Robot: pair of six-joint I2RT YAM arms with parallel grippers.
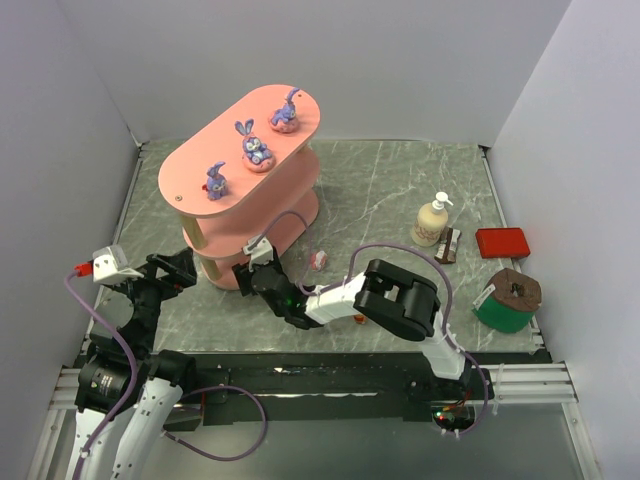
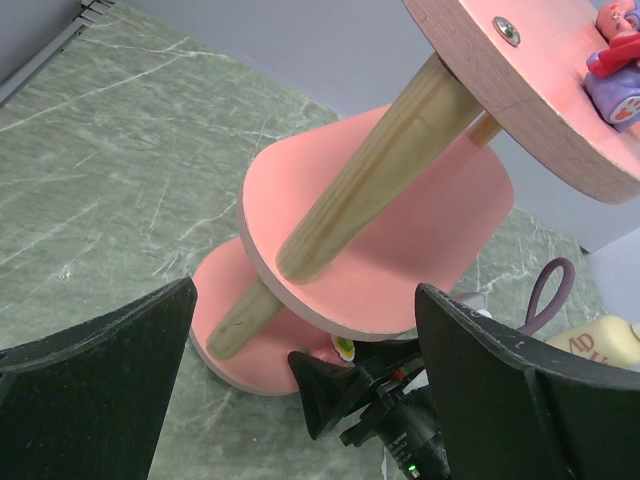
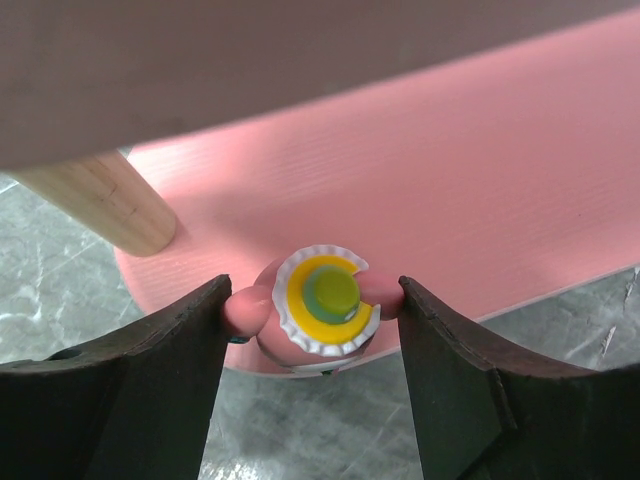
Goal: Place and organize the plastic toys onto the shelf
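Inspecting the egg-like toy [image 3: 322,298] first: a small pink body under a white frilled cap with a yellow and green centre. It sits at the near edge of the lowest board of the shelf [image 3: 450,170], to the right of a wooden post [image 3: 110,200]. Whether it rests on the board or hangs just off it cannot be told.

Handling, as judged: light, hard moulded plastic, smooth and rounded, so it is likely to swivel or squirt out under a loose pinch. The best hold appears to be across the pink sides below the frill, where the body is broadest.

The right end effector [image 3: 312,300] is set partly closed, both fingers pressed against those pink sides, and it appears to have the toy in its grip.

The left end effector [image 2: 305,295] stands fully spread with nothing between its fingers, near the left end of the shelf and apart from it.

Three purple bunnies [image 1: 254,146] stand in a row on the top board. One loose toy [image 1: 319,260] lies on the surface [image 1: 400,180] just right of the shelf. A pump bottle [image 1: 432,220] and a red box [image 1: 501,242] sit well to the right.
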